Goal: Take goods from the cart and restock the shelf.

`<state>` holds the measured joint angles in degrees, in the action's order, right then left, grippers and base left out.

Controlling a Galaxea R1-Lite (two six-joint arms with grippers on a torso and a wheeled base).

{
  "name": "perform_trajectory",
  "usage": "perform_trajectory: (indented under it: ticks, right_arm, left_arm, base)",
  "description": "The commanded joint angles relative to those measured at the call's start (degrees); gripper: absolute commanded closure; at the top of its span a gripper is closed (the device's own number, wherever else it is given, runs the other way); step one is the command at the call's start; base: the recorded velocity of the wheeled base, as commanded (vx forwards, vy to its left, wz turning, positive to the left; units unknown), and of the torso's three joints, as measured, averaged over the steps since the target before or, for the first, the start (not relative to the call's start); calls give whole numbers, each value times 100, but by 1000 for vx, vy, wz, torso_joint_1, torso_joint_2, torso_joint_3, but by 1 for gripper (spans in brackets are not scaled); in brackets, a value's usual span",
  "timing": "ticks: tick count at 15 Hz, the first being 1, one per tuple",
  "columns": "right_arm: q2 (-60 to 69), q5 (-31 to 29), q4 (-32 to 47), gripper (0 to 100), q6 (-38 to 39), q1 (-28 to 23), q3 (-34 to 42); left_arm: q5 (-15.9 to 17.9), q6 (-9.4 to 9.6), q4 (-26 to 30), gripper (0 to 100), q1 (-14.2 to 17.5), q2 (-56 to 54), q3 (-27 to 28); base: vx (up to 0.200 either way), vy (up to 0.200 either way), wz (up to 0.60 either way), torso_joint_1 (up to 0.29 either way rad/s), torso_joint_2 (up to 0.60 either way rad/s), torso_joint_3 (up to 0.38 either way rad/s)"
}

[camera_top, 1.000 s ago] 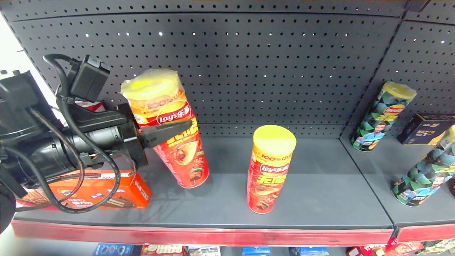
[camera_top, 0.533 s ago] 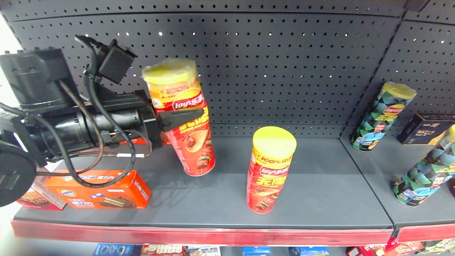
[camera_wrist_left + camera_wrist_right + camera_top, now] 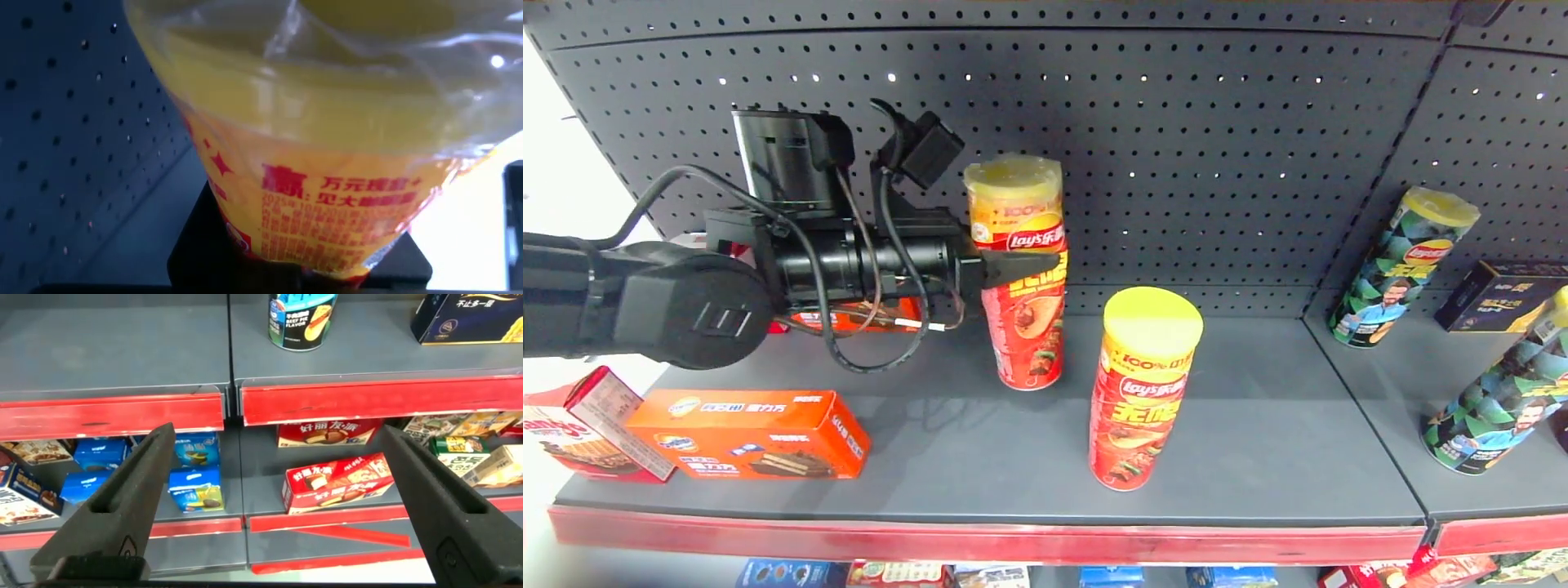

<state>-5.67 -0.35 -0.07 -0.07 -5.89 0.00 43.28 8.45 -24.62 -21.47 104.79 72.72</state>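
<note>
One dark grey metal shelf (image 3: 1258,433) lies below the left gripper (image 3: 1013,265), which clamps one red, yellow-lidded chip tube (image 3: 1025,327) upright. A second red tube (image 3: 1143,392) stands just to its right, apart. The right gripper (image 3: 278,433) gapes wide, holding nothing.

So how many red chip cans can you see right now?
2. The held red chip can is in the left tool near the pegboard; the free red chip can stands on the shelf, nearer the front edge. None seem hidden.
</note>
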Motion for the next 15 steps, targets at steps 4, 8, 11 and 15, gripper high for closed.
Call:
perform_trajectory:
  ticks: [4, 8, 11, 15]
  right_arm:
    - [-22, 0, -1, 0, -1, 0, 0]
    - [-22, 0, -1, 0, -1, 0, 0]
    - [-31, 0, -1, 0, -1, 0, 0]
    - [-22, 0, -1, 0, -1, 0, 0]
  left_arm:
    - [-12, 140, -34, 100, -33, 1202, 981]
    - [-12, 148, -34, 100, -103, 1764, 1772]
    - [-12, 148, -42, 100, -191, 2010, 2080]
    - [-12, 148, -236, 100, -270, 2186, 2141]
  base:
    - [0, 0, 0, 0, 0, 0]
    - [0, 0, 0, 0, 0, 0]
    - [0, 0, 0, 0, 0, 0]
    - [0, 0, 0, 0, 0, 0]
